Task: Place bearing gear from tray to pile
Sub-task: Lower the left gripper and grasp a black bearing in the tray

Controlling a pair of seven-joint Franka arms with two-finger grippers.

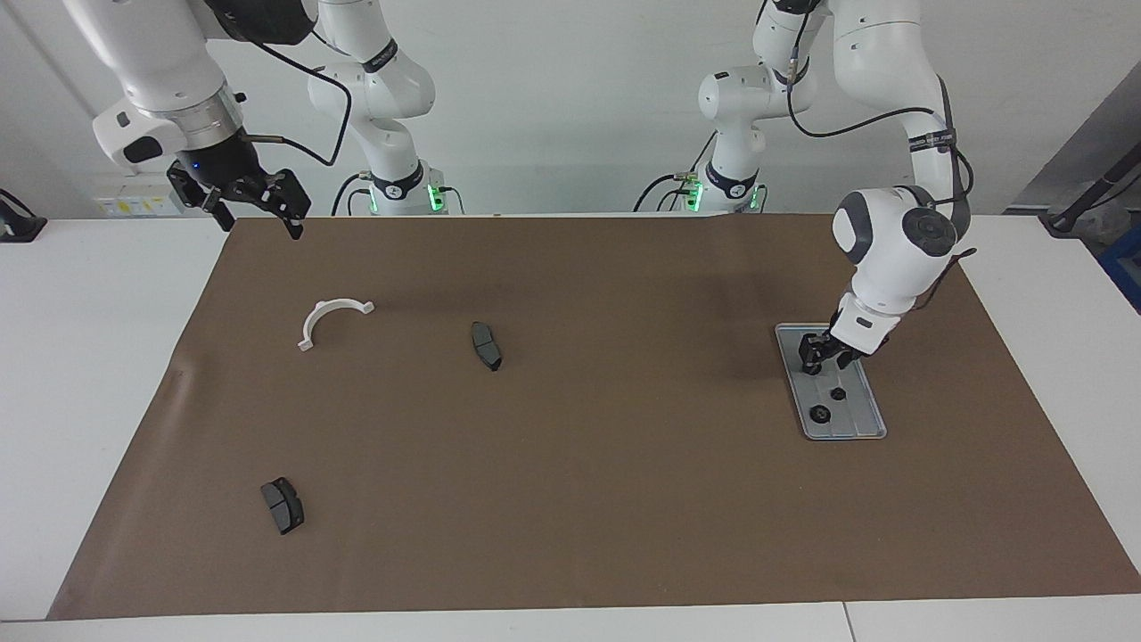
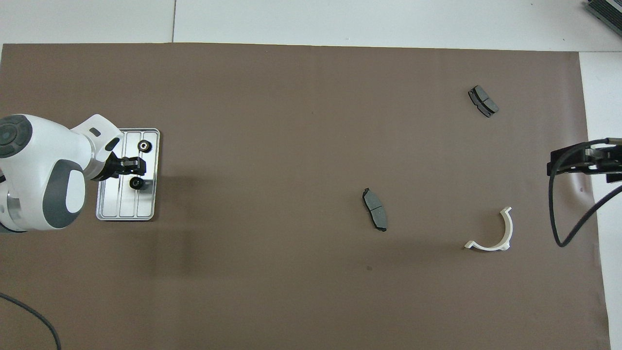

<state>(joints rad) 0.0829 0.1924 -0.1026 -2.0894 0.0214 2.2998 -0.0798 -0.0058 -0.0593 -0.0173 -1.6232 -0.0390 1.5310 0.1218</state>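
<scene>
Left gripper [image 1: 822, 355] low over the tray [image 1: 869, 426], above the part of it nearer the robots, tips down close to the ridged floor; claw apart and closing; cannot tell whether it touches anything. Tray [image 2: 104, 214] flat on the brown mat [image 1: 570, 499] toward the left arm's end of the table. Three bearing gears in the tray: one gear [image 1: 837, 393] just beside the gripper tips, at about mid-length, the other two [image 1: 818, 413] farther from the robots (all small, dark and round, flat on the ridges). In the overhead view, left gripper [image 2: 132, 166] between gear [image 2: 136, 183] and gear [image 2: 144, 146]. Right gripper [image 1: 258, 203] raised over the mat's edge at the right arm's end, waiting, claw apart and empty. Elsewhere on the mat, well apart from the tray: a white curved clamp piece [image 1: 328, 319], a dark brake pad [image 1: 486, 346] near mid-table, a second brake pad [image 1: 283, 506] farther from the robots.
</scene>
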